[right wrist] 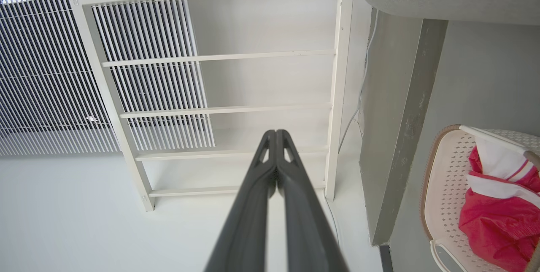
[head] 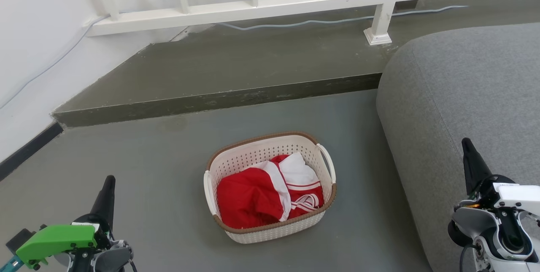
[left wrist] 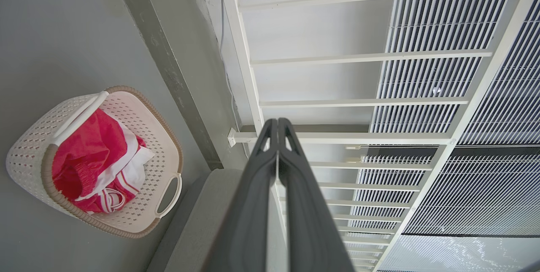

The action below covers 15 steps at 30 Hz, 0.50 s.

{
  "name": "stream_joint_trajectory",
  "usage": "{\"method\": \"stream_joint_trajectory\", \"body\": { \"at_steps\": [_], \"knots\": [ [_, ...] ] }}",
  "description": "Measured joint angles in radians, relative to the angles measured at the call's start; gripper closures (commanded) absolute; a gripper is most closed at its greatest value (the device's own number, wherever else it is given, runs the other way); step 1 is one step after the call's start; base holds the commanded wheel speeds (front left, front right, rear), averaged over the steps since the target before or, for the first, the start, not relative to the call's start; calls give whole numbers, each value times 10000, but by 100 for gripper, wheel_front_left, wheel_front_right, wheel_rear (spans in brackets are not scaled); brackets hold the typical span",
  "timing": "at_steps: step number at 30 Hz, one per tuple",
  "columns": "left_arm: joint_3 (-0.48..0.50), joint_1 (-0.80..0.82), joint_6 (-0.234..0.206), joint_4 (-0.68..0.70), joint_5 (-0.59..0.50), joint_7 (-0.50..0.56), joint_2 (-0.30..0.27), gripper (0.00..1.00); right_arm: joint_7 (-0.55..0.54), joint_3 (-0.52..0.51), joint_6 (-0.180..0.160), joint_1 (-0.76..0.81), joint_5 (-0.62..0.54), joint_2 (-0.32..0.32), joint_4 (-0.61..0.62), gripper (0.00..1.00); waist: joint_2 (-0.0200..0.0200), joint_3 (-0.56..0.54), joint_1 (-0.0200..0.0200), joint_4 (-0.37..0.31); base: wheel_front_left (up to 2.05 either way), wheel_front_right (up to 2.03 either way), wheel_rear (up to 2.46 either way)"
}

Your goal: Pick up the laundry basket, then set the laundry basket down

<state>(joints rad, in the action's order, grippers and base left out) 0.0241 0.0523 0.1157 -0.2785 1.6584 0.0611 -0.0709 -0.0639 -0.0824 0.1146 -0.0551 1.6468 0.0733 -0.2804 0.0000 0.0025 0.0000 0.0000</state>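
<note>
The laundry basket (head: pixel 306 147) stands on the grey floor in the middle of the head view, cream-white and perforated with a brown rim and white side handles. Red and white clothes (head: pixel 270 192) lie inside it. My left gripper (head: pixel 109 181) is low at the left, well clear of the basket, fingers pressed together and holding nothing. My right gripper (head: pixel 466 143) is low at the right, in front of the sofa, also shut and empty. The left wrist view has the basket (left wrist: pixel 139 107) at its left beyond the closed left gripper (left wrist: pixel 277 122); the right wrist view catches the basket (right wrist: pixel 443 171) at its right edge beside the closed right gripper (right wrist: pixel 276 133).
A grey sofa (head: pixel 464 95) fills the right side, close to the basket. Behind the basket a raised concrete step (head: pixel 219 101) runs across. A white railing (head: pixel 253 6) and a loose cable (head: pixel 320 21) sit on the platform. A white wall (head: pixel 33 52) closes the left.
</note>
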Motion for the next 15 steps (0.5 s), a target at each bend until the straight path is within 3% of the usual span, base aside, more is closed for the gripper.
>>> {"method": "stream_joint_trajectory", "body": {
  "at_steps": [15],
  "knots": [
    [8,4,73,-15,0,59,2,100,0,-12,40,-9,0,-10,-12,100,0,-1,0,0,0,0,0]
  ]
}}
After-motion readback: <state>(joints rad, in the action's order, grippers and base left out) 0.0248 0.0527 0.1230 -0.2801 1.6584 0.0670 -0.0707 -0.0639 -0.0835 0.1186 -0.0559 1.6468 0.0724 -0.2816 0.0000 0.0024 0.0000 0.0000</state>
